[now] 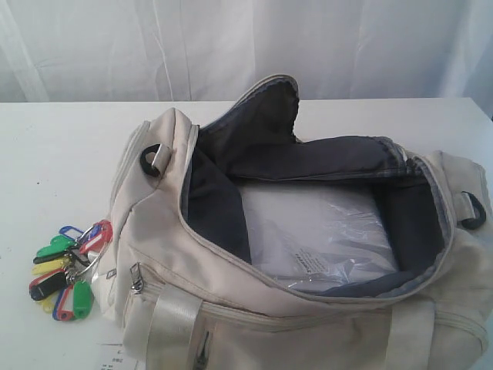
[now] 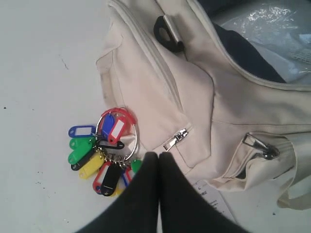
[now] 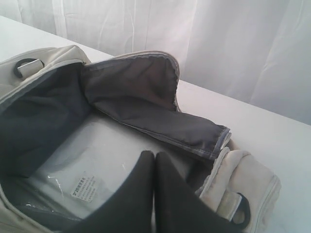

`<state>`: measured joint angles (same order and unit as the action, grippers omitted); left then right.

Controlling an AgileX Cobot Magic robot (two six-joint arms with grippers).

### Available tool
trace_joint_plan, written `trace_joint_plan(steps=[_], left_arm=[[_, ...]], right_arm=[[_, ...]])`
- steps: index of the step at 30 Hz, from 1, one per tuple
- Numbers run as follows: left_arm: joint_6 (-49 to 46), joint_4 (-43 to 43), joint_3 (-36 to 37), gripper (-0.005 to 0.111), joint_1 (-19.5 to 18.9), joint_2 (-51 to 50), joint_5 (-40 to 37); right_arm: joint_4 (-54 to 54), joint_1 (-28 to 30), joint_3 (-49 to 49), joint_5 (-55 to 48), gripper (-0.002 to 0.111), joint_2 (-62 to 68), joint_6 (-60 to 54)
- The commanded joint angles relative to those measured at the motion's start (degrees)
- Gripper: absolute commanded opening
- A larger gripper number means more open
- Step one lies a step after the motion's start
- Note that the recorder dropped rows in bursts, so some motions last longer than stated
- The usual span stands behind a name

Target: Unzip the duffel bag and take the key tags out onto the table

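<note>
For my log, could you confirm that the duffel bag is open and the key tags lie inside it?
Not quite: the duffel bag is open, but the key tags lie on the table beside it, as the exterior view shows.

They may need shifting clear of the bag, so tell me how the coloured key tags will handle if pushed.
The bunch of coloured plastic key tags on a metal ring probably splays and drags loosely rather than moving as one. Likely light; smooth plastic may slide over the white table.
</note>
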<state>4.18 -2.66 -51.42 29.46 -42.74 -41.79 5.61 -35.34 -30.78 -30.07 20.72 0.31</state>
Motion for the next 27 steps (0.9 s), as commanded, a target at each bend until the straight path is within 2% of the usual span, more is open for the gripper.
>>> trace_joint_plan(steps=[1,21,24,27], left_arm=[[0.08,0.66,-0.22,0.0,-0.18,0.68,-0.17],[-0.05,0.66,-0.22,0.0,-0.41,2.28,-0.17],[-0.05,0.66,-0.22,0.0,-2.9,4.1,-0.17],[-0.05,0.66,-0.22,0.0,-8.44,6.58,-0.17]], right_arm=[[0.42,-0.05,0.15,0.37,0.0,-0.26,-0.31],[0.42,-0.05,0.15,0.37,0.0,-0.26,-0.31],[0.42,-0.05,0.15,0.37,0.0,-0.26,-0.31],[0.42,-0.05,0.15,0.37,0.0,-0.26,-0.31]])
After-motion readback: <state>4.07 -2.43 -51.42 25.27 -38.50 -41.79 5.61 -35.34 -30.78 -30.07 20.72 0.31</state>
